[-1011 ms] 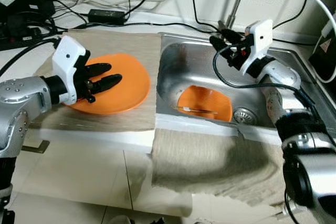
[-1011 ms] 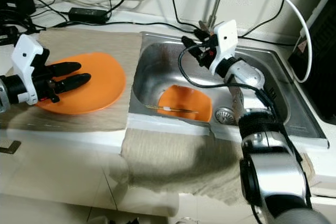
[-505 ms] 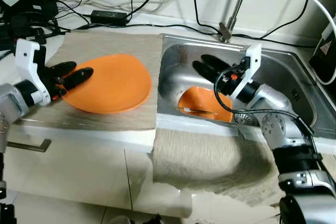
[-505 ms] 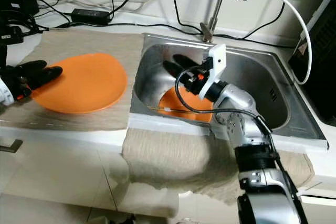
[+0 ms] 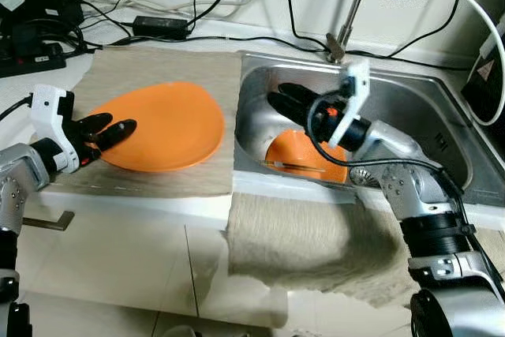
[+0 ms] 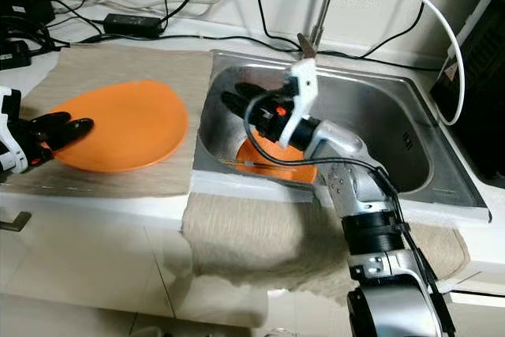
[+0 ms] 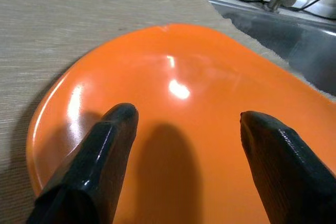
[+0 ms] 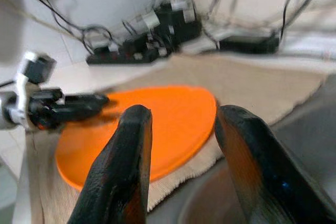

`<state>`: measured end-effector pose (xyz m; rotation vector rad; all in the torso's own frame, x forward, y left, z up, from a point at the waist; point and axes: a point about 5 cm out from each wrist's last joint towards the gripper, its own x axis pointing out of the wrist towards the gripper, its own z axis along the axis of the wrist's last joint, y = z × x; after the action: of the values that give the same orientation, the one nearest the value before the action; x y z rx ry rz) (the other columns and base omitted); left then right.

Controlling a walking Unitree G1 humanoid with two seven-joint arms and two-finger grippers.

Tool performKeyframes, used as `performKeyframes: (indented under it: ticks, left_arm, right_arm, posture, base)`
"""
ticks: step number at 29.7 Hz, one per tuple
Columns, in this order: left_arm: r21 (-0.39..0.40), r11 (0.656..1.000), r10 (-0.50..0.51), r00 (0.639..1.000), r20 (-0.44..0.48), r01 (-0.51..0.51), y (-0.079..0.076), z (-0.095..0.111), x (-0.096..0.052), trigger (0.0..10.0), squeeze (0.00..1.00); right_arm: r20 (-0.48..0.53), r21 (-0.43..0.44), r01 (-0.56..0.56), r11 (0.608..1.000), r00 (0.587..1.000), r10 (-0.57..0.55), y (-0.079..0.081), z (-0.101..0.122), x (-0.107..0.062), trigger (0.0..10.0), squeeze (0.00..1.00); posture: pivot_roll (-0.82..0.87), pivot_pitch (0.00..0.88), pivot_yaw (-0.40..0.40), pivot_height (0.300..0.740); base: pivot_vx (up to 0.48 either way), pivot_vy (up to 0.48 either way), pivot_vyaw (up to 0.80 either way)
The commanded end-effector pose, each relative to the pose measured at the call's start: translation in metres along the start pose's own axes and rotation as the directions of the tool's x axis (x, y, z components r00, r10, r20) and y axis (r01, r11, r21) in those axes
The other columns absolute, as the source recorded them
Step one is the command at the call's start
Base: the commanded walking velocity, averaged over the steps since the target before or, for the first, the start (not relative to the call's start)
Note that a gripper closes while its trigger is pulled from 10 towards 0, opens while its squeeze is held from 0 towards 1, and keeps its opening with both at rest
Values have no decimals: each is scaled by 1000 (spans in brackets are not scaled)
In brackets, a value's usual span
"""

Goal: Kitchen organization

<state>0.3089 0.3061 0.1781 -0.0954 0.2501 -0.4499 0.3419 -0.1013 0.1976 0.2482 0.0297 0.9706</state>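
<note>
Head cameras first: there's a big orange plate (image 5: 162, 125) lying flat on a beige cloth (image 5: 170, 73) on the counter (image 5: 142, 207), just left of the steel sink (image 5: 410, 108). The left pincer (image 5: 106, 132) sits at the plate's left edge, fingers spread a bit, nothing between them. The right pincer (image 5: 288, 100) is above the sink, pointing left toward the sink's left wall, fingers apart and empty. Below it an orange bowl (image 5: 304, 155) lies in the basin, with a thin stick-like thing (image 5: 296, 167) across its front rim, too small to say what it is. The drain (image 5: 364, 176) is just right of the bowl. Another cloth (image 5: 316, 238) hangs over the counter's front edge below the sink. Cables (image 5: 237, 37) and a black power brick (image 5: 160, 26) run along the back wall, and the tap pipe (image 5: 353, 1) stands behind the sink.

Left wrist cam: both black fingers (image 7: 94, 166) hover wide apart over the plate (image 7: 189, 93), whose glossy top catches a light spot. Cloth (image 7: 63, 30) is all around it, and the sink edge (image 7: 273, 30) is farther off.

Right wrist cam: kinda blurry, but the two fingers (image 8: 126, 171) are wide with nothing held. Past them you see the plate (image 8: 157, 124) on its cloth (image 8: 262, 85), the left pincer (image 8: 79, 106) at the plate's far edge, and a tangle of plugs (image 8: 152, 32) by the wall.
</note>
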Motion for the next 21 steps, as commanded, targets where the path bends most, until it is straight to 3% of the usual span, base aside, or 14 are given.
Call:
performKeyframes:
  ticks: [1, 12, 16, 18, 21]
  left_arm:
    - [-45, 999, -30, 997, -66, 27, -1, -20, 1, 10000, 0]
    - [-107, 990, -102, 984, -147, 86, -7, -49, -4, 10000, 0]
    - [-102, 990, -110, 983, -150, 95, -8, -51, -4, 10000, 0]
    - [-107, 988, -123, 981, -149, 107, -9, -51, -4, 10000, 0]
    - [-107, 988, -128, 980, -151, 112, -10, -51, -3, 10000, 0]
  right_arm:
    - [-78, 37, 29, 999, 997, -26, -2, -11, 7, 10000, 0]
    - [-63, 262, 99, 960, 994, -85, -4, -14, 35, 10000, 0]
    - [-33, 308, 71, 949, 997, -64, -2, -11, 43, 10000, 0]
    - [-15, 392, 55, 918, 998, -53, 0, -9, 51, 10000, 0]
    - [-41, 409, 79, 909, 997, -68, -1, -14, 55, 10000, 0]
  posture:
    - [-34, 0, -62, 740]
    - [-38, 0, -76, 740]
    - [-39, 0, -78, 740]
    - [-40, 0, -79, 740]
    - [-43, 0, -76, 740]
  base:
    - [0, 0, 0]
    - [0, 0, 0]
    - [0, 0, 0]
    - [0, 0, 0]
    - [0, 0, 0]
